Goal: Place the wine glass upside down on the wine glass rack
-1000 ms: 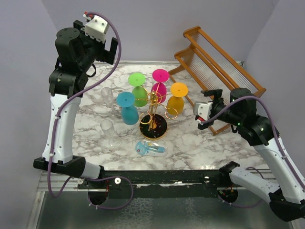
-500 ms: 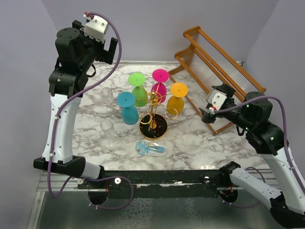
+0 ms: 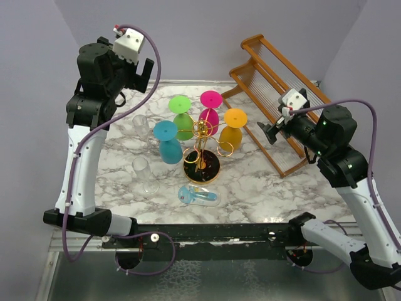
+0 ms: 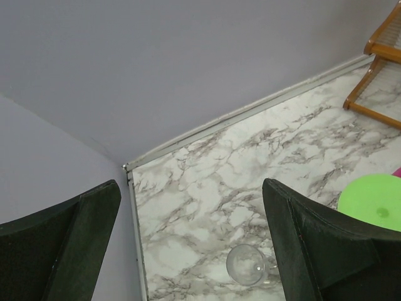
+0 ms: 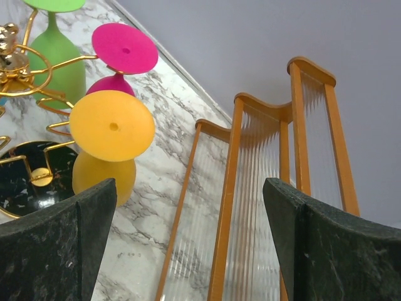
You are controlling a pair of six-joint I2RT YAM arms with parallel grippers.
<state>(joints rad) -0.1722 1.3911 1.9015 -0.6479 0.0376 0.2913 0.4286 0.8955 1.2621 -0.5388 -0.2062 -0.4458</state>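
Note:
The gold wire rack [image 3: 201, 133] stands mid-table on its round black base [image 3: 202, 168]. Upside-down glasses hang on it: green [image 3: 182, 118], pink [image 3: 210, 113], orange [image 3: 232, 130] and teal [image 3: 168, 143]. A clear, rounded pack with a blue thing in it lies in front of the base. Two clear glasses [image 3: 140, 126] [image 3: 146, 175] stand left of the rack. My left gripper [image 3: 146, 73] is open and empty, high over the back left corner. My right gripper [image 3: 270, 132] is open and empty, raised right of the rack, over the wooden rack's near end.
A large brown wooden slatted rack [image 3: 285, 94] fills the back right and shows close in the right wrist view [image 5: 232, 207]. The left wrist view shows one clear glass [image 4: 246, 264], the green glass's foot [image 4: 374, 200] and the wall corner [image 4: 125, 168].
My right arm has risen and swung back to the right, away from the gold rack toward the wooden rack. My left arm has shifted only slightly.

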